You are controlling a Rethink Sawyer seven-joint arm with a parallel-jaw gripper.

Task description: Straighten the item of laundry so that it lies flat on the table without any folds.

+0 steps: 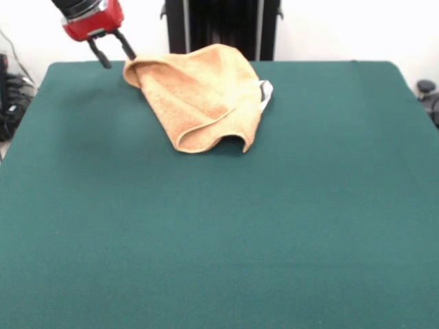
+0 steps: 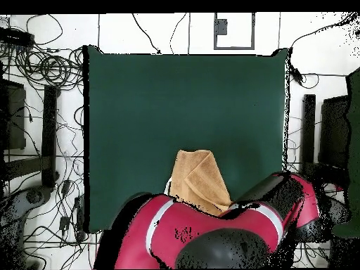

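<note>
The golden-tan towel (image 1: 206,96) lies crumpled at the far side of the dark green table (image 1: 219,240). It is folded over itself, with a raised fold at its near edge and a white tag (image 1: 266,89) at its right side. My gripper (image 1: 119,59) hangs over the table's far left part. Its fingers are spread open, and the right fingertip (image 1: 130,55) is right at the towel's left corner. Nothing is between the fingers. In the overhead view the towel (image 2: 199,179) lies near the table's (image 2: 183,105) bottom edge, partly under the red arm (image 2: 211,225), which hides the gripper.
The robot's black pedestal (image 1: 219,27) stands behind the towel. Cables (image 2: 49,70) lie on the floor around the table. A dark object (image 1: 429,92) sits beyond the table's right edge.
</note>
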